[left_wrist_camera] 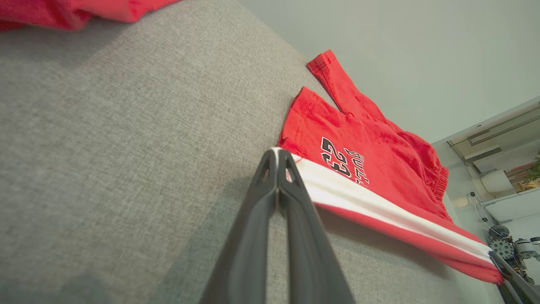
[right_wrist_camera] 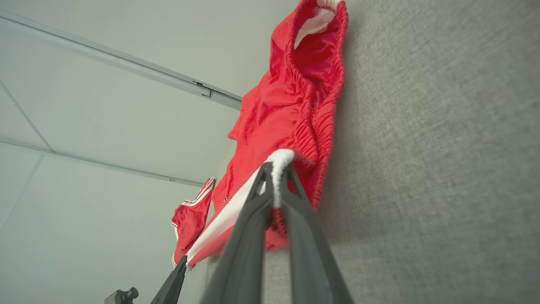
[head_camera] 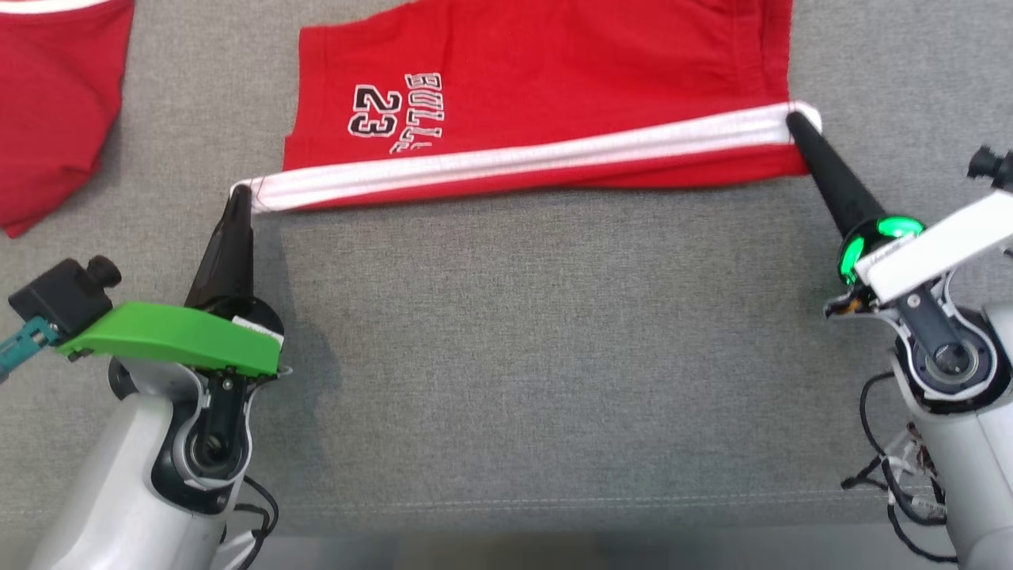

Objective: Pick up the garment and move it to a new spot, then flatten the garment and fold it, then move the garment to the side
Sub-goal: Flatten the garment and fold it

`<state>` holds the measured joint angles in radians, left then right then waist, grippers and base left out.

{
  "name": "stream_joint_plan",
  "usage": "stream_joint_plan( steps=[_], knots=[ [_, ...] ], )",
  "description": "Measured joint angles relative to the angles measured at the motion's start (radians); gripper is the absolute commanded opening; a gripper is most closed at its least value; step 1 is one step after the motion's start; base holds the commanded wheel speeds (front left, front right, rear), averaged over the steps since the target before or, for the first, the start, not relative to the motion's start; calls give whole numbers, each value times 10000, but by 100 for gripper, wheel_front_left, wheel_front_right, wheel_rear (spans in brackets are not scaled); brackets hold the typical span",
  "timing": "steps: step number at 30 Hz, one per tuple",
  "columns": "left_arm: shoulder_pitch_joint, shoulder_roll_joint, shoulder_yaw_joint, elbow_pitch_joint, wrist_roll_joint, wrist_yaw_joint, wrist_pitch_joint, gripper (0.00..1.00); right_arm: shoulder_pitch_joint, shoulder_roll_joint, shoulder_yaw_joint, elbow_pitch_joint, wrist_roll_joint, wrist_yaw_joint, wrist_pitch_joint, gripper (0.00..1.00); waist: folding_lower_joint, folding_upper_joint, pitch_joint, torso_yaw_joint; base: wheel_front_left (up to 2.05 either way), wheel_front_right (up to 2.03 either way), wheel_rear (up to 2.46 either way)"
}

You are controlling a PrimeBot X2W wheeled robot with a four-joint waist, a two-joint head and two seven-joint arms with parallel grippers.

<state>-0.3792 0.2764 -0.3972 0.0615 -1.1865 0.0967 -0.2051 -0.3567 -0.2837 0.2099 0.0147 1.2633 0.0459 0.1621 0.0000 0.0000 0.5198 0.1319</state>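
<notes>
Head view: the red shorts (head_camera: 554, 95) lie on the grey counter (head_camera: 554, 356) at its far middle, with the printed "23" facing up. The left pincer (head_camera: 240, 194) is clamped on the hem end of the white side stripe (head_camera: 514, 162). The right pincer (head_camera: 794, 120) is clamped on the waistband end, and the stripe stretches straight between them. Another red garment (head_camera: 55, 95) lies well apart at the far left.

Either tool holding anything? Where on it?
Both hold the red shorts by the white stripe: left tool at the hem corner, right tool at the waistband end.
</notes>
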Motion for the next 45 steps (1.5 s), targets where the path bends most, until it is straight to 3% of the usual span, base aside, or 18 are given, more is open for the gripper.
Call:
stream_joint_plan(
  steps=[9, 19, 27, 35, 45],
  knots=[
    [1131, -44, 71, -184, -88, -10, -161, 0, 2113, -50, 316, 0, 127, 339, -107, 0, 0, 0, -1288, -269, 0, 0, 0],
    [2777, 857, 372, -1267, 230, 2, -161, 0, 4411, -280, 1012, -777, 138, 422, 161, 0, -1, 0, -2541, -525, 0, 0, 0],
    [3995, 1177, 997, -2328, 190, 104, -174, 0, 6078, -305, 1522, -1802, 662, 506, 428, 0, -1, 0, -2519, -563, 0, 0, 0],
    [4150, 1977, 1292, -3793, 491, 234, -23, 0, 5619, -299, 1534, -3060, 665, 585, 499, 0, -1, 0, -1937, -777, 0, 0, 0],
    [1569, 3099, 1300, -5373, 1365, 274, 1593, 0, 4271, 213, 1582, -3975, 777, 623, 495, 0, -1, 0, -1070, -1383, 0, 0, 0]
  ],
)
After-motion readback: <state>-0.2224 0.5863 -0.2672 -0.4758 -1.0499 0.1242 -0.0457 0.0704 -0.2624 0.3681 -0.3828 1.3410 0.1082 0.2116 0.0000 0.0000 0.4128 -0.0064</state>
